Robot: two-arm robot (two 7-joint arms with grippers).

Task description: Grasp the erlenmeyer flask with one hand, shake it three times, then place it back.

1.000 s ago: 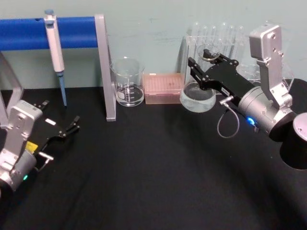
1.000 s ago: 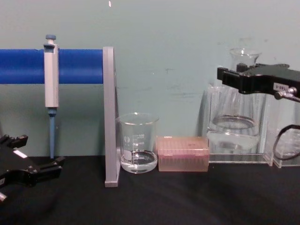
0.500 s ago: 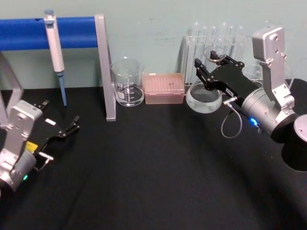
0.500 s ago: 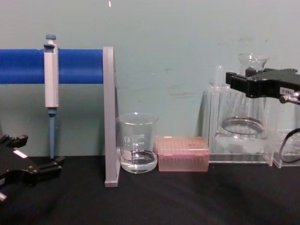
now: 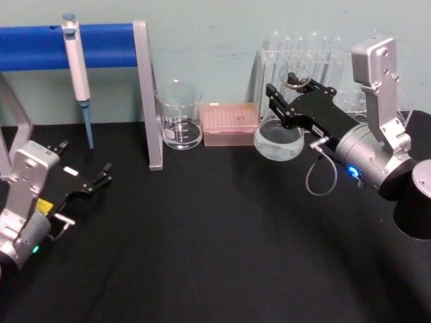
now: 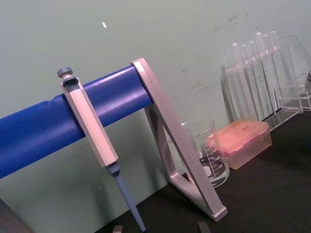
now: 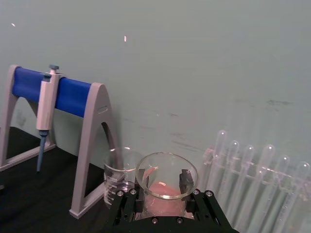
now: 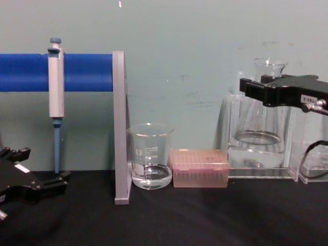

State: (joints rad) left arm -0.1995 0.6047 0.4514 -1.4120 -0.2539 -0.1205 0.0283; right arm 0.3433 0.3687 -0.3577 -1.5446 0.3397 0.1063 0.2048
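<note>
Soft, even light leaves the pale wall [image 8: 205, 41] uniformly bright. The black table [image 5: 215, 256] swallows it, showing almost no shadows across its surface. Mild highlights sit on the glass of the erlenmeyer flask [image 5: 278, 138] and the beaker [image 5: 179, 124], and a small white glare speck [image 8: 120, 4] marks the wall near the chest view's top edge.

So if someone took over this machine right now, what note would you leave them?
Right gripper: shut on the neck of the erlenmeyer flask, holding it just above the table, in front of the test tube rack.
Left gripper: open, parked low at the table's left.
Done: grasp and lift. Shake count unknown from here.
Left: finish shaking, set the flask back down, release.
</note>
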